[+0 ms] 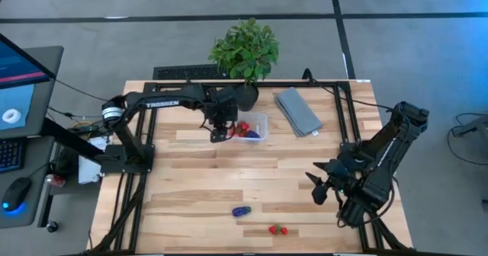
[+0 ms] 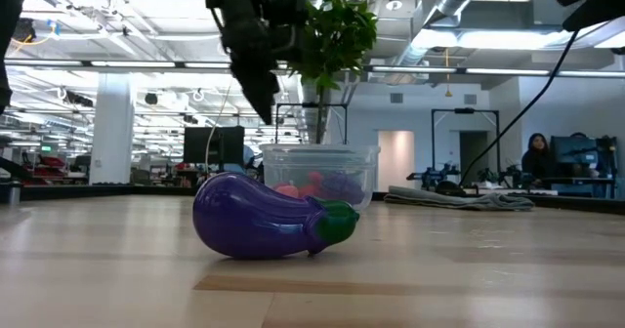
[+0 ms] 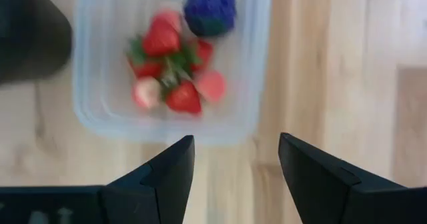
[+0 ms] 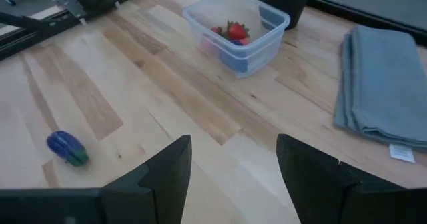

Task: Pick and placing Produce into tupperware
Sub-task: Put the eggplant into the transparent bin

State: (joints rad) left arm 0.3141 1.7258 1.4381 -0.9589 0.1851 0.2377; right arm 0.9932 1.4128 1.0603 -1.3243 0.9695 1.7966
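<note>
Left hand [image 3: 230, 164] open over tupperware [image 3: 100, 111], strawberries [image 3: 167, 64] inside

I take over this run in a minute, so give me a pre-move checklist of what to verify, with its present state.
1. Left gripper empty, jaws apart, over the small clear plastic tub: ok.
2. Right gripper empty and open, waiting at the table's right side: ok.
3. Red toy strawberries and a dark purple grape bunch inside the tub: ok.
4. All produce packed: not ok; purple toy eggplant and two small red pieces lie on the wooden table.
5. Folded grey cloth away from the tub: ok.
</note>
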